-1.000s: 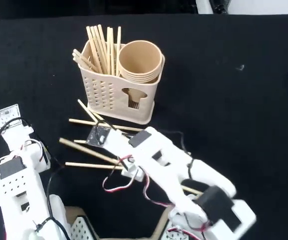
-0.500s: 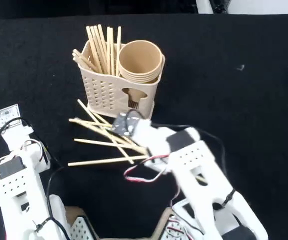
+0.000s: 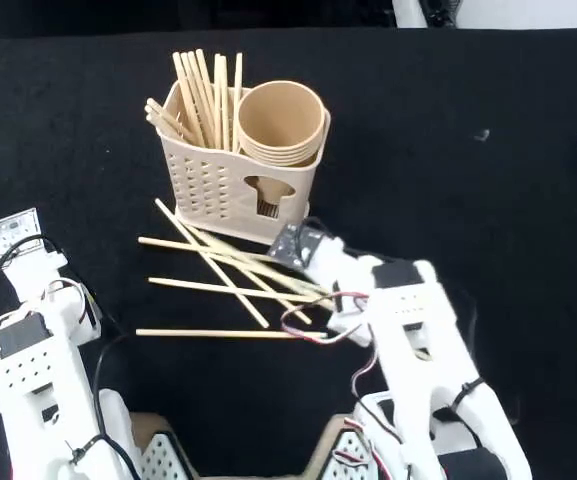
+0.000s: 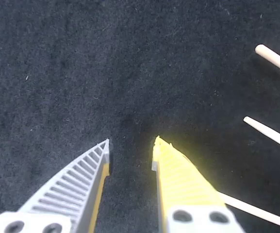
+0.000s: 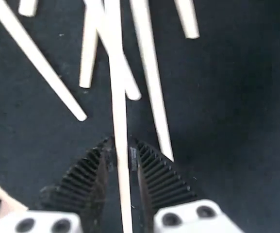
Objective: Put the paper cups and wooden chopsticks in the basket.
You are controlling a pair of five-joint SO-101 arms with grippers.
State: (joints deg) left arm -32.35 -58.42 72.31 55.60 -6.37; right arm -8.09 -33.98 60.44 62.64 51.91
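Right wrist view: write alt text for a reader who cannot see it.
The right hand grips one wooden chopstick between its black ribbed fingers. Several more loose chopsticks lie scattered beyond it on the black table.

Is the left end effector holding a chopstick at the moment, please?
No, the left end effector is open, with only black table between its jaws.

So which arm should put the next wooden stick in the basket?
Right. The right gripper clamps a thin wooden chopstick near the beige plastic basket; the left gripper sits open over black tabletop.
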